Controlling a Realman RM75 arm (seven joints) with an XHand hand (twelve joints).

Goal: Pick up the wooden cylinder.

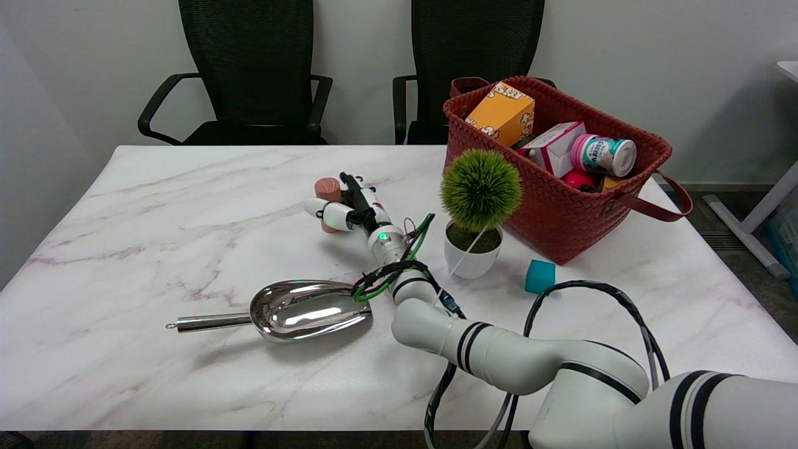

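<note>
A wooden cylinder (327, 188) stands upright on the marble tabletop (156, 206), nearer the far edge than the near one and roughly midway between the side edges. The right hand (350, 207) reaches beside it, thumb crossing its near face, other fingers on its right; the cylinder rests on the tabletop, and whether the fingers press it cannot be told. Nearer the front edge lies a metal scoop (293, 310). Toward the right edge sit a potted plant (479, 212), a teal cube (540, 276) and a red basket (561, 206).
</note>
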